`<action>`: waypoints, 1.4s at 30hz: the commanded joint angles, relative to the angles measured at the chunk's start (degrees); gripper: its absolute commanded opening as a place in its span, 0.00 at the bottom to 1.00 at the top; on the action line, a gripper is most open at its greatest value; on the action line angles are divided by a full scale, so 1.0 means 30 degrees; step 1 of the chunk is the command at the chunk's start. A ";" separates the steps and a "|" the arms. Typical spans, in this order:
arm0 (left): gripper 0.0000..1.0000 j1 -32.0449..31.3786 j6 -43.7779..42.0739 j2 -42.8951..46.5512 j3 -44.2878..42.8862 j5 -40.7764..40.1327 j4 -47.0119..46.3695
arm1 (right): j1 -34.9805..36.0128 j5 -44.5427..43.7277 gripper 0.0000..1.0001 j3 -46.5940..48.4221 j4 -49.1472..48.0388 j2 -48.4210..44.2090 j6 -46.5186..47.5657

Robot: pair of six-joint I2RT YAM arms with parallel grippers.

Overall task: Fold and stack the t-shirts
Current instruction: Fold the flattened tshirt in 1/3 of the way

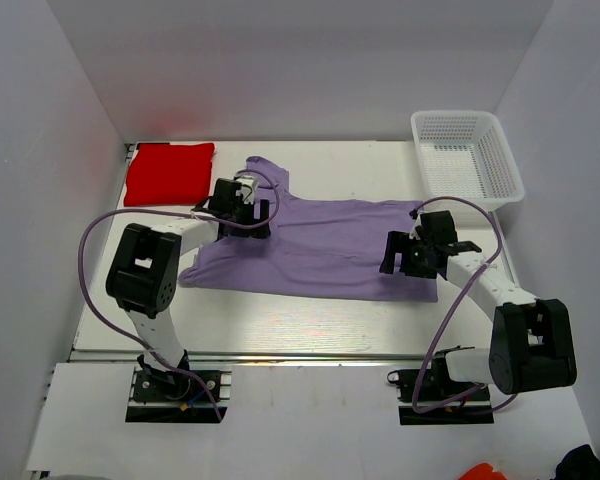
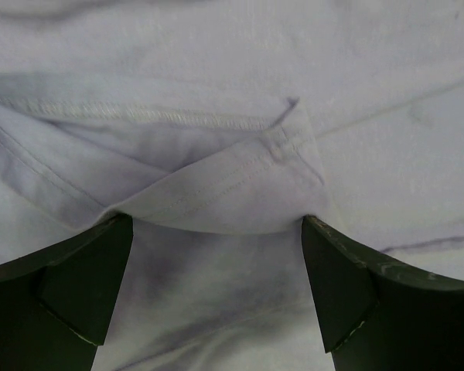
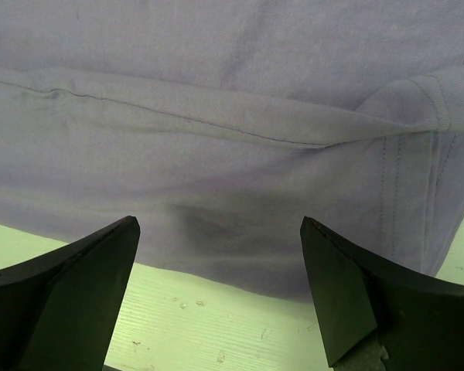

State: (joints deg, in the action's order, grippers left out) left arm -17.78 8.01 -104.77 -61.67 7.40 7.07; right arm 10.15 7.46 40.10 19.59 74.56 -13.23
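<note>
1. Top external view showed the red t-shirt (image 1: 168, 172) already lying as a neat folded rectangle at the far left corner of the table (image 1: 280, 320). I took that half of the job as done.
2. The lavender t-shirt (image 1: 320, 245) lay spread wide across the middle of the table with its collar toward the far left. Its outline was uneven, not a tidy rectangle, and it sat just beside the red one, not on it.
3. As I read it, what was left was finishing the lavender folds and then stacking the two.
4. The left gripper (image 1: 248, 208) reached low over the shirt near the collar. Its jaws were apart, straddling a turned-over hemmed flap and gripping nothing.
5. The right gripper (image 1: 420, 250) hung over the shirt's right end. Its jaws were likewise apart, above the cloth edge where it met bare table.
6. A white mesh basket (image 1: 467, 155) stood at the far right, clear of the cloth.
</note>
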 commanded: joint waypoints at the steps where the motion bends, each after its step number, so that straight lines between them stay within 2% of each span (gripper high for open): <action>1: 1.00 0.0097 0.0025 0.0179 -0.0654 -0.0533 -0.1680 | 0.0015 -0.0115 0.90 0.0872 0.0060 0.0106 0.0222; 6: 1.00 0.0097 -0.1115 -0.0786 -0.1356 0.0053 -0.3585 | -0.0015 -0.0378 0.90 0.0843 -0.0027 -0.0069 0.0222; 12: 1.00 0.0097 -0.2227 -0.3567 -0.4369 0.1456 -0.4640 | -0.0015 -0.0496 0.90 0.0872 0.0002 -0.0304 0.0193; 18: 1.00 0.0097 -0.2758 -0.3576 -0.5899 0.1840 -0.3910 | -0.0015 -0.0438 0.90 0.0785 0.0031 -0.0684 0.0251; 23: 1.00 0.0097 -0.2553 -0.0185 -0.4057 0.1432 -0.4583 | -0.0015 -0.0145 0.90 0.0756 -0.0174 -0.1065 0.0280; 26: 1.00 0.0097 -0.1413 0.1228 -0.3500 -0.0176 -0.2831 | 0.0041 0.0002 0.90 0.0639 -0.0292 -0.1446 0.0310; 31: 1.00 0.0097 0.0138 0.3307 -0.1830 -0.0620 -0.0309 | 0.0044 -0.0056 0.90 0.0316 -0.0379 -0.1856 0.0251; 34: 1.00 0.0097 0.0843 0.4130 0.0742 0.0489 -0.0859 | 0.0072 0.0060 0.90 0.0346 -0.0350 -0.1856 0.0223; 38: 1.00 0.0097 0.1168 0.4543 0.2185 0.2304 -0.1242 | 0.0044 0.0353 0.90 0.0463 -0.0380 -0.1507 0.0309; 42: 1.00 0.0097 0.0965 0.4367 0.2920 0.2837 -0.2093 | 0.0043 0.0500 0.90 0.0491 -0.0467 -0.1096 0.0339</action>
State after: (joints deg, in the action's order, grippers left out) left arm -17.63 10.39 -92.82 -52.90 12.58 3.07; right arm 10.15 7.79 40.12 19.46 70.52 -13.04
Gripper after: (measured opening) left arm 0.997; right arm 0.904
